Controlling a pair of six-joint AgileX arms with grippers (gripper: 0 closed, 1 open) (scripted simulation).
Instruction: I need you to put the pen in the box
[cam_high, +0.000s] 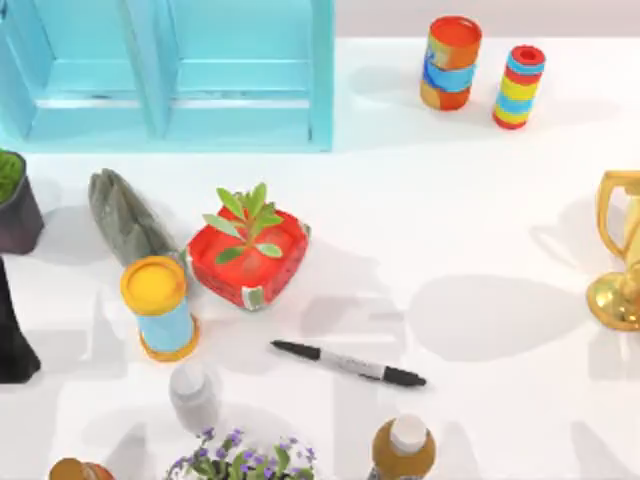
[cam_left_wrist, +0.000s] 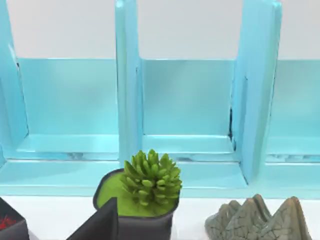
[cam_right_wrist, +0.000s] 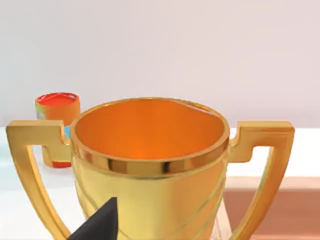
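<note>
The pen (cam_high: 350, 362), with black ends and a grey-white barrel, lies flat on the white table front of centre, slanting down to the right. The box (cam_high: 170, 70) is a light blue open case with dividers at the back left; the left wrist view faces its compartments (cam_left_wrist: 185, 100). My left gripper (cam_high: 12, 335) sits at the table's left edge, well left of the pen, and its dark tip (cam_left_wrist: 100, 225) shows before a potted plant. My right gripper (cam_right_wrist: 97, 225) is close in front of a gold trophy (cam_right_wrist: 150, 165), far right of the pen.
A red planter (cam_high: 248, 258), a yellow-lidded blue can (cam_high: 158, 305) and a grey rock (cam_high: 125, 215) stand left of the pen. A white bottle (cam_high: 193, 395), a brown bottle (cam_high: 403, 450) and flowers (cam_high: 240, 460) line the front. Two striped cans (cam_high: 450, 62) stand at the back.
</note>
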